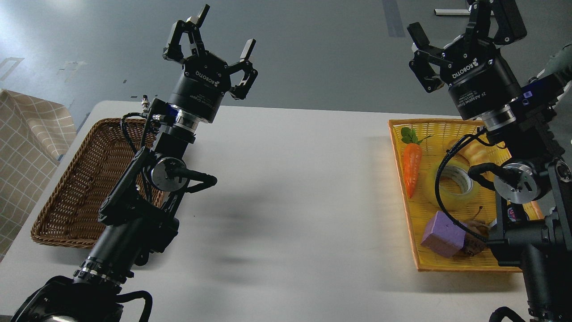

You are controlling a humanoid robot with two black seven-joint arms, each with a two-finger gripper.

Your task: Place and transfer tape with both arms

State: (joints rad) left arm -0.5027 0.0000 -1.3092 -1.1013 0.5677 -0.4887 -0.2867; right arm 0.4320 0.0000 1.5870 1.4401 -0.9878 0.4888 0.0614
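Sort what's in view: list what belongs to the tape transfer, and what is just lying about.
For the job: tape in the yellow tray; left hand, open; right hand, open; brown basket, perhaps the drop-off.

Lying about: carrot, purple block, bread, checked cloth.

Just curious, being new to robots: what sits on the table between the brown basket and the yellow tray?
Nothing: in the head view, only bare white table separates the brown basket from the yellow tray.

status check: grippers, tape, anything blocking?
Left gripper open, raised, empty. Right gripper open, raised, empty. Tape in yellow tray, beside carrot; right arm's cable crosses it.
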